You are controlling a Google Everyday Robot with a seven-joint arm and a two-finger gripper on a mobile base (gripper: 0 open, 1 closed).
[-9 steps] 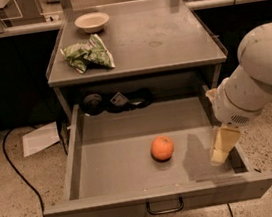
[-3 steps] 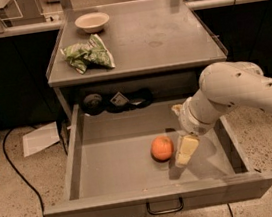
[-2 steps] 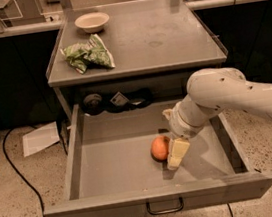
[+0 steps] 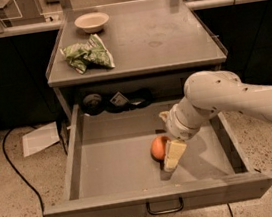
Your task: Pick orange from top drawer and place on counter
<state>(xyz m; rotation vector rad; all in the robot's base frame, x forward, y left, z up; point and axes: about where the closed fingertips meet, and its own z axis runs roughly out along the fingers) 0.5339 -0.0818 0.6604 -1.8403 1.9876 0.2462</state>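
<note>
Handle loop (image 4: pixel 165 207) on the front of the open top drawer (image 4: pixel 108 160) sits nearest. On the drawer floor, right of centre, lies the orange (image 4: pixel 158 148). The gripper (image 4: pixel 173 155) is lowered close against its right side. Whether it has hold of the fruit cannot be told. Beyond, the counter (image 4: pixel 165 30) carries a crumpled green bag (image 4: pixel 88 55) and a beige bowl (image 4: pixel 92 21).

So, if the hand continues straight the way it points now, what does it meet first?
Probably the floor of the top drawer. The hand points down inside it, close beside the orange, and might brush that first; depth is unclear.
</note>
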